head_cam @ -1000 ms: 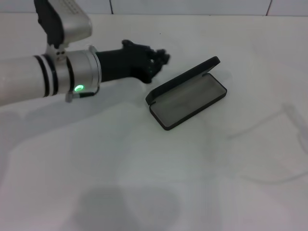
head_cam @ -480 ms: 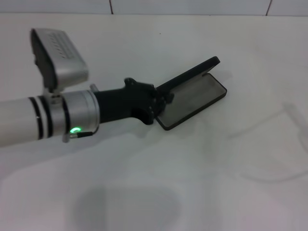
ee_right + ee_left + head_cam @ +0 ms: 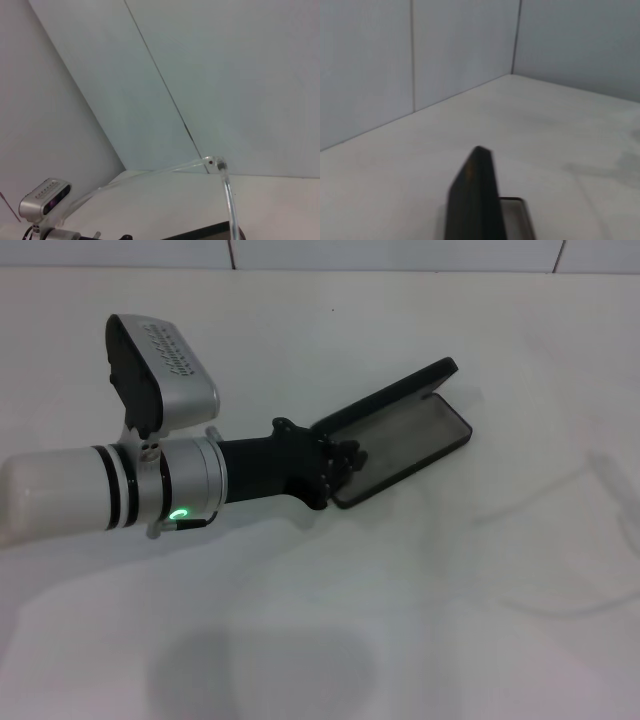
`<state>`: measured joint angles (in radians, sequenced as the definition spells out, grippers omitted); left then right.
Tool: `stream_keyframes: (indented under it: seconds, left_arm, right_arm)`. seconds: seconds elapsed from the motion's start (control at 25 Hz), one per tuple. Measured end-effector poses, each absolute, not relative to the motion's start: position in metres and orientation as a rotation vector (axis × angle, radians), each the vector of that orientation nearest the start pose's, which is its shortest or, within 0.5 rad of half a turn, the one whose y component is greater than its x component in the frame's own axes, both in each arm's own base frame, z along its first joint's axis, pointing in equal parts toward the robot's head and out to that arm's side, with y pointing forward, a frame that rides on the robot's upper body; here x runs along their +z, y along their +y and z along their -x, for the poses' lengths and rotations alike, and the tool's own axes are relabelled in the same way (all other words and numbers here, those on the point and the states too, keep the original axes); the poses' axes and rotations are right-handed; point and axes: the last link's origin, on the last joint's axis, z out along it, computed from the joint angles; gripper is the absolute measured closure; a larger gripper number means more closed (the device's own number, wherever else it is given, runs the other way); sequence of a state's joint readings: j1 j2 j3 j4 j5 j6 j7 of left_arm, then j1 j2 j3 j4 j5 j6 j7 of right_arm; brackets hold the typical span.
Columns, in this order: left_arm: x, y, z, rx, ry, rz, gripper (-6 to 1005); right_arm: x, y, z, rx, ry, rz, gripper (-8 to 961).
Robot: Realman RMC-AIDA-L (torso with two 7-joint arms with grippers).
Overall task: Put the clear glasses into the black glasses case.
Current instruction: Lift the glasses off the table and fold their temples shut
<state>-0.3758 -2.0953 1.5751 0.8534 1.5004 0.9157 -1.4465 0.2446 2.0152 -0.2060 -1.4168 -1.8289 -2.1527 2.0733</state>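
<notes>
Black oblong hinged glasses case point(image 3: 400, 435) lies open mid-bench, long axis diagonal toward far right corner. Left claw point(image 3: 345, 462) at its near-left end, finger state unclear. Clear plastic glasses point(image 3: 220, 172) close before right wrist camera, right claw unseen.
</notes>
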Motion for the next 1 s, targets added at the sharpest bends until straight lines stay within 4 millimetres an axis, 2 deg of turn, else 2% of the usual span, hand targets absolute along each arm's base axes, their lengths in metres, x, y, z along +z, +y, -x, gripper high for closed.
stream_keyframes:
  seconds: [0.24, 0.56, 1.0]
  left_arm:
    - [-0.086, 0.344, 0.225, -0.447, -0.522, 2.648, 891]
    - [-0.086, 0.344, 0.227, -0.437, -0.524, 2.642, 891]
    - [-0.077, 0.351, 0.228, -0.448, -0.498, 2.609, 892]
  right_arm:
    - [0.197, 0.212, -0.277, 0.828, 0.936, 2.362, 879]
    - [0.196, 0.212, -0.277, 0.834, 0.935, 2.363, 880]
    - [0.197, 0.211, -0.277, 0.843, 0.930, 2.361, 880]
